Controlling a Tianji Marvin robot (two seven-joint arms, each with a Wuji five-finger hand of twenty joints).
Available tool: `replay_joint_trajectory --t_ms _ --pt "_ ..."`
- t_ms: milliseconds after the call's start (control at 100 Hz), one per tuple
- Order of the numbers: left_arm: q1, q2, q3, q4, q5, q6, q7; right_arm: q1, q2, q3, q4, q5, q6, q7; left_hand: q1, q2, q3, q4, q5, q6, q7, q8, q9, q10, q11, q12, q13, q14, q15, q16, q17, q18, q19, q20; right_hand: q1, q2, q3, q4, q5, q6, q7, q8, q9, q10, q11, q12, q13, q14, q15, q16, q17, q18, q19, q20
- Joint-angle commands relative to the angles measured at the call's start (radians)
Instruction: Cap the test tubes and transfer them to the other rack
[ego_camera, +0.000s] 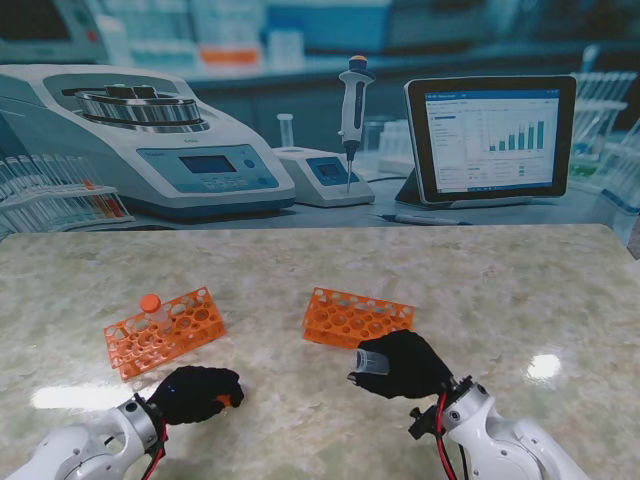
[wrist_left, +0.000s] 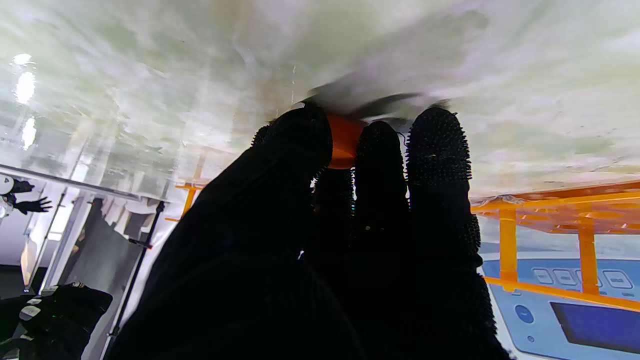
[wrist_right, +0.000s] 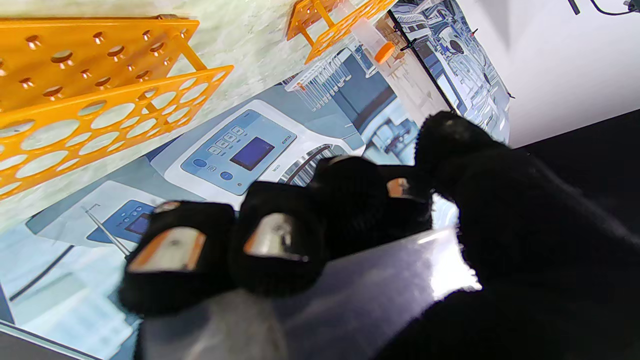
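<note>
stand view shows two orange racks on the marbled tabletop (ego_camera: 500, 290). left rack (ego_camera: 165, 330) holds one capped tube (ego_camera: 152, 308) upright; right rack (ego_camera: 357, 316) sits well apart from it. right hand (ego_camera: 405, 364), just nearer to me than the right rack, is wrapped around a clear uncapped test tube (ego_camera: 371, 362), open end pointing left. left hand (ego_camera: 195, 393) rests low on the tabletop near the left rack, fingers pinched on a small orange cap (wrist_left: 345, 142).
</note>
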Motion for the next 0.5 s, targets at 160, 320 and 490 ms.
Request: replay_joint_trajectory --t_ms 160,320,490 --pt "-0.002 -0.004 0.024 0.059 0.007 -0.004 0.007 -0.009 -0.001 -0.001 -0.004 0.007 0.0 0.005 0.088 -0.046 0.07 0.021 0.064 0.031 0.042 -0.012 0.024 0.006 0.037 -0.016 0.021 -0.006 -0.038 0.005 -0.008 -0.019 -0.052 -0.061 0.032 0.008 -0.004 -0.014 0.072 0.045 0.068 0.043 0.044 0.002 0.014 0.022 0.012 -0.109 0.22 0.072 0.063 -0.045 0.314 0.057" --pt "-0.011 -0.005 0.027 0.065 0.011 -0.012 0.027 -0.008 -0.001 -0.002 -0.003 0.009 0.001 0.006 0.096 -0.047 0.082 0.015 0.068 0.035 0.036 -0.014 0.015 0.008 0.039 -0.028 0.015 -0.007 -0.047 0.013 -0.022 -0.013 -0.056 -0.062 0.032 0.009 -0.003 -0.014 0.072 0.043 0.067 0.043 0.043 0.001 0.014 0.023 0.012 -0.109 0.22 0.072 0.063 -0.045 0.313 0.057" --pt "-0.019 -0.007 0.03 0.07 0.01 -0.019 0.044 -0.005 -0.001 -0.004 -0.001 0.012 0.001 0.009 0.102 -0.047 0.092 0.008 0.072 0.038 0.03 -0.015 0.008 0.007 0.041 -0.043 0.012 -0.007 -0.058 0.021 -0.029 -0.01 -0.058 -0.062 0.031 0.009 -0.004 -0.014 0.072 0.043 0.066 0.044 0.043 0.002 0.013 0.024 0.012 -0.109 0.22 0.072 0.063 -0.045 0.312 0.057"
